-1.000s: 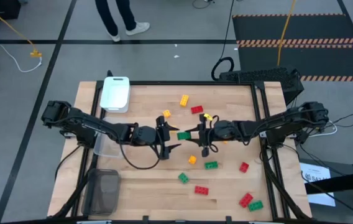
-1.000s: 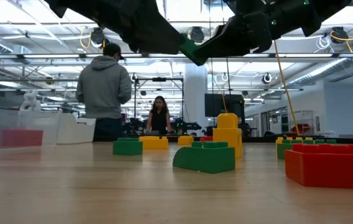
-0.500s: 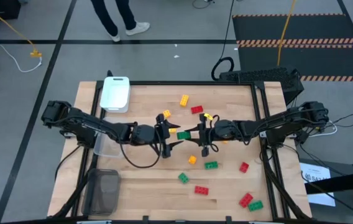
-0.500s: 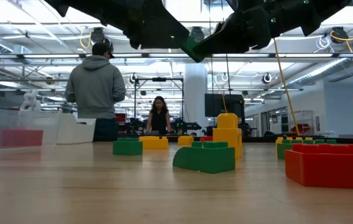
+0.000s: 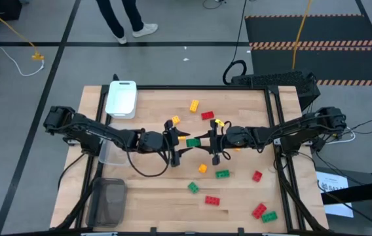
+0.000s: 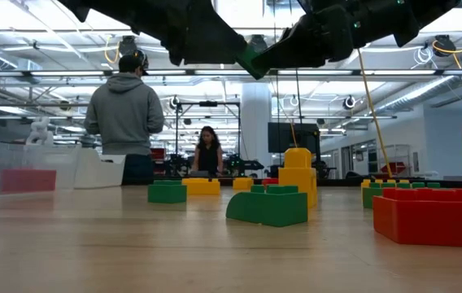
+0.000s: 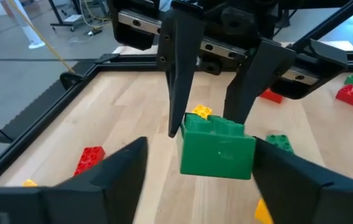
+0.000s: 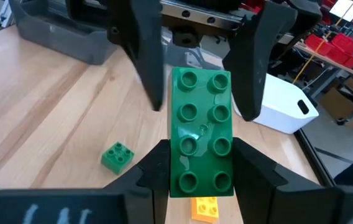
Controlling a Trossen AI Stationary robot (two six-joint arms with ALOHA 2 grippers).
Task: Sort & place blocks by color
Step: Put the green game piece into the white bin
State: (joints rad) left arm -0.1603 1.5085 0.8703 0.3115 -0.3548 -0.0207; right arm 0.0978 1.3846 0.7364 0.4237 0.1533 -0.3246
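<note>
A green eight-stud block (image 5: 192, 142) hangs in the air over the table's middle, between my two grippers. My right gripper (image 5: 198, 141) comes from the table's right and is shut on the block (image 8: 201, 118). My left gripper (image 5: 185, 145) faces it from the left and is open. Its two fingers (image 7: 120, 177) stand on either side of the block's free end (image 7: 217, 149), with small gaps showing. In the low view the block (image 6: 253, 59) shows high above the wood. The other red, green and yellow blocks lie loose on the table. My right gripper pinches the green block between its two fingers (image 8: 251, 168), one on each long side, at the end nearest its wrist (image 8: 201, 177). The fingers come level from the table's right and lie along the block. The block is lifted clear and sticks out toward my left gripper.
A white tray (image 5: 122, 98) stands at the far left, a clear tray (image 5: 111, 154) at the left edge, and a dark tray (image 5: 107, 200) at the near left. Loose blocks: yellow (image 5: 194, 105), red (image 5: 207, 115), green (image 5: 222, 174), red (image 5: 259, 210). A person (image 6: 125, 114) stands beyond the table.
My left gripper has stayed in place, and its open fingers have begun to close around the free end of the green block. My right gripper and the block have stayed in place. The person behind the table has stepped a little to the side.
</note>
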